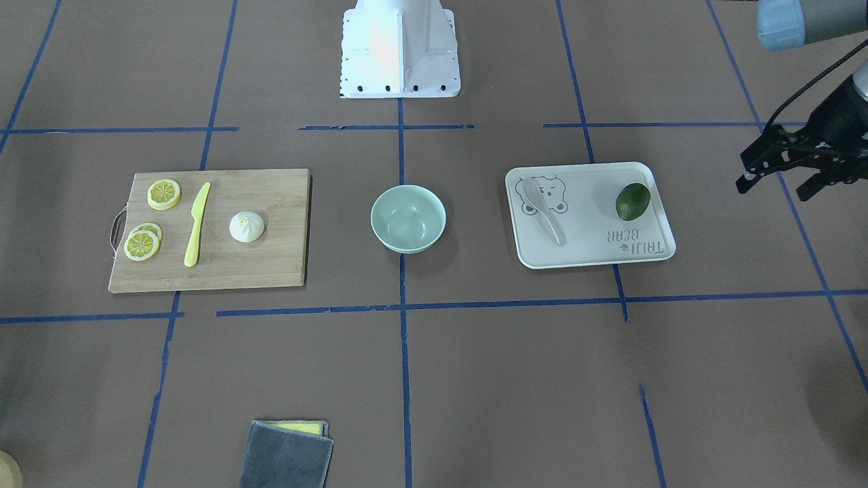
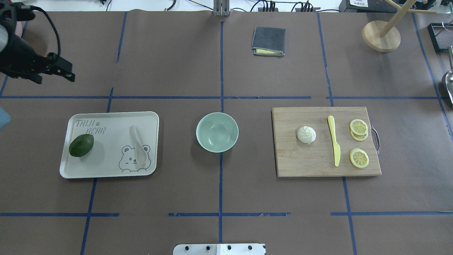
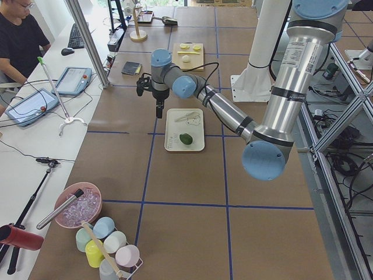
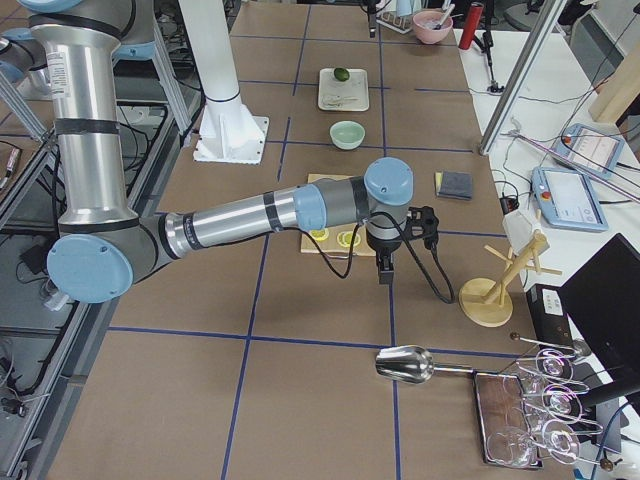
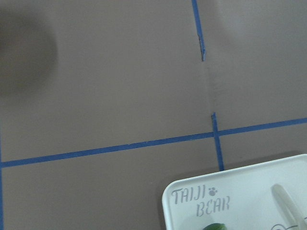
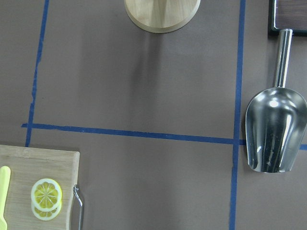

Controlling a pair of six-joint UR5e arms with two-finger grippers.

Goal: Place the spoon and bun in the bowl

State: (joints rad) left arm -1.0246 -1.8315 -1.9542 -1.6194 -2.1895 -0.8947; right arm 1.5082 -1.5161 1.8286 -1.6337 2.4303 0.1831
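Plainly, from the front-facing camera: bowl (image 1: 408, 218) upright at the table's middle, nothing inside. Bun (image 1: 247, 226) on the cutting board (image 1: 271, 271), near the yellow knife (image 1: 196, 224) and lemon slices (image 1: 164, 194). Spoon (image 1: 542, 210) flat on the cream tray (image 1: 590, 257), scoop over the bear drawing, pale on pale and hard to pick out. Avocado (image 1: 633, 201) at the tray's other end. Left gripper (image 1: 775, 188) at the frame's right edge, clear of the tray, fingers spread with nothing between them, arm cropped. Folded grey cloth (image 1: 288, 454) cut off at the bottom

From overhead: same layout mirrored, left gripper a dark shape in the top left corner, wrist cropped, well apart from the tray

From the left end: left gripper above bare table just beside the tray; bowl hidden behind the near arm; bun only a tiny white spot on the far board

From the right end: right gripper (image 4: 385, 272) pointing down just past the board's edge, spread or clenched impossible to tell here. Board mostly covered by the near arm, bun hidden behind it, bowl and tray small beyond

Left wrist camera: only the tray's lettered corner, the spoon and a green rim of avocado, all cropped

Right wrist camera: board corner with lemon slices, knife tip at the edge, metal scoop (image 6: 276, 134), wooden stand base (image 6: 162, 12) cut off at the top
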